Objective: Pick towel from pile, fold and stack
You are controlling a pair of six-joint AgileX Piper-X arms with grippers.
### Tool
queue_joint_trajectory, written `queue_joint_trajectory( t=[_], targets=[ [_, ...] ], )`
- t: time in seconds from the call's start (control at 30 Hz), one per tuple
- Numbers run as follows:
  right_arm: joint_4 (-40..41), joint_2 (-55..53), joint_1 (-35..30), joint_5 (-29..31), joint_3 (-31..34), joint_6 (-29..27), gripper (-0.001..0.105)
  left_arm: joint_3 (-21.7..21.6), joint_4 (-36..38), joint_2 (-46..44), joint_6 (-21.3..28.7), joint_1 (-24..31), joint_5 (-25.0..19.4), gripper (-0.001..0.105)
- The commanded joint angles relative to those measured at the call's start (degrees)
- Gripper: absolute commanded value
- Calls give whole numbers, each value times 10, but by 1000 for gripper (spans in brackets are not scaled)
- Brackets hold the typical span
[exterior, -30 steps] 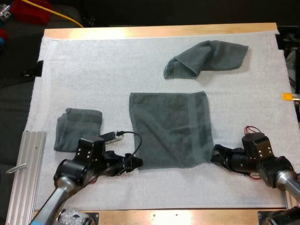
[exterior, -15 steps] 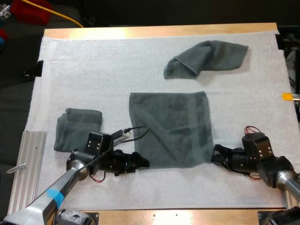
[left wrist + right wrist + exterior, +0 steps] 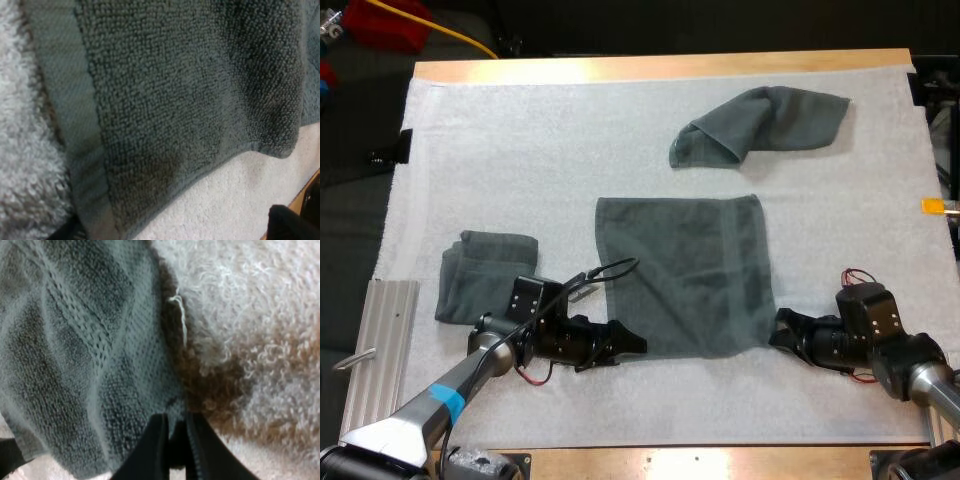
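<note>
While my right gripper (image 3: pixel 778 330) is pinching the near right corner of the flat towel (image 3: pixel 685 275), my left gripper (image 3: pixel 632 342) is sitting at the near left corner. I cannot tell if that one is holding on or not. In the right wrist view the two black fingers (image 3: pixel 152 452) are pressing close together with the towel's corner between them. The flat towel is lying spread out in the middle of the white mat (image 3: pixel 520 150).

Things could be going wrong in a few ways. If the left side is gripping only the thin hem, or nothing at all, that corner is going to slip out when both arms are lifting. Then the fold is coming out crooked. If a gripper is catching the fluffy mat too, the mat is going to be pulling up with the towel.

Room is looking good for a fold away from me. The mat past the towel's far edge is showing bare up to the crumpled towel (image 3: pixel 760 125), which is lying near but apart. The folded towel (image 3: pixel 485 275) is resting just beside the left arm, so a wide swing on that side could be bumping it.
</note>
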Motion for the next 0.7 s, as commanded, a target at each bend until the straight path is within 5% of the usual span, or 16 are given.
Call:
queue_joint_trajectory(
  t=[0.0, 0.17, 0.3, 0.5, 0.67],
  targets=[
    [1, 3, 0, -5, 3, -8, 1, 3, -2, 4, -1, -4, 2, 61],
    [1, 3, 0, -5, 3, -8, 1, 3, 0, 4, -1, -4, -18, 20],
    [1, 3, 0, -5, 3, -8, 1, 3, 0, 4, 3, -4, -30, 2],
    [1, -14, 0, -4, 3, -12, 1, 3, 18, 1, 31, -4, -30, 0],
    [36, -67, 0, 5, 1, -16, 1, 2, 123, -69, 120, -5, -73, 0]
  ],
)
